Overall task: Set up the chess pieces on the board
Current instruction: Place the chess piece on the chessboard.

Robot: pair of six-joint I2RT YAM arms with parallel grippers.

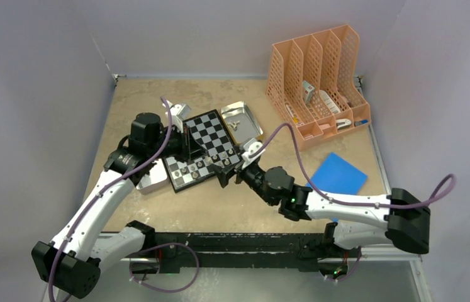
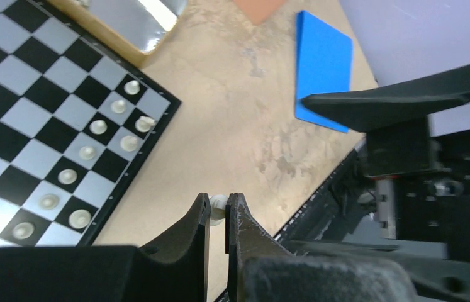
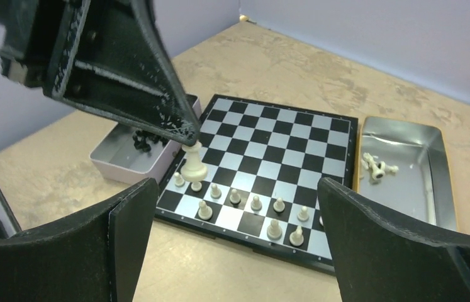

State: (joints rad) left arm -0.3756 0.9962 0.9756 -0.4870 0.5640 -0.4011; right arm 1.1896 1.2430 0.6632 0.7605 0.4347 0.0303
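The board [image 1: 210, 135] lies mid-table with pale chess pieces [image 3: 256, 202] in its two near rows. It also shows in the right wrist view [image 3: 282, 135] and the left wrist view [image 2: 24, 107]. My left gripper [image 2: 219, 200] is shut on a pale chess piece [image 2: 218, 206]. In the right wrist view that piece [image 3: 193, 165] hangs just above the board's near-left corner. In the top view the left gripper [image 1: 189, 153] is over the board's near-left part. My right gripper [image 3: 237, 195] is wide open and empty, at the board's near edge [image 1: 224, 173].
A shiny metal tray [image 1: 249, 129] with a few pale pieces [image 3: 375, 167] sits right of the board. A pale tray [image 3: 119, 160] holding black pieces [image 3: 145, 139] sits at its left. A peach file rack [image 1: 317, 75] stands back right. A blue pad [image 1: 340, 175] lies right.
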